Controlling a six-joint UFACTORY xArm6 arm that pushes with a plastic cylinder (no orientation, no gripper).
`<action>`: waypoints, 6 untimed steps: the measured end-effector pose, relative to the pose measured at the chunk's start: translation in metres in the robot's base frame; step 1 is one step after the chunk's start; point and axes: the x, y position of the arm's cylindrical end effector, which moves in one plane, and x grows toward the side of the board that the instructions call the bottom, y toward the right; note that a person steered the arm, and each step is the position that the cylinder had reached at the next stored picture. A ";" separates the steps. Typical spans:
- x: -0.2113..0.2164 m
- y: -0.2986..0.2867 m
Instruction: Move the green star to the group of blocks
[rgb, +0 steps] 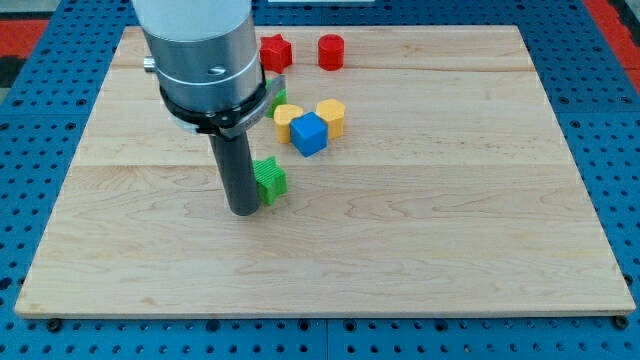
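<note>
Sitting a little toward the worktop's near-left corner from its centre, green star (270, 179), flat on the wood, not yet with the group. Touching or all but touching its left side, my tip (244, 211), planted just on the near-left of the star; no hand on this rod at all, so nothing released, clenched or grasping, only a blunt end for pushing.

Lying toward the far edge and slightly right of the star, the group: blue cube (309, 133) nearest, with a yellow block (287, 121) touching it on the left and a second yellow block (331, 116) touching it on the right. Peeking out from behind the arm's housing just left of those, a second green block (277, 100), shape hidden. Further off, close to the far edge, a red star (275, 51) and a red cylinder (330, 51), apart from each other and apart from the cluster.

Judging progress: approach apparently finished, contact made or about to be, tip on the side away from the group, so well placed for a shove toward the far-right. Remaining: nearly the whole travel, a clear strip of bare wood between star and blue cube. Counting as done only once resting against or just beside the blue cube or its yellow neighbours.
</note>
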 end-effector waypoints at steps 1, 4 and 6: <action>0.003 -0.025; -0.030 0.024; -0.013 0.067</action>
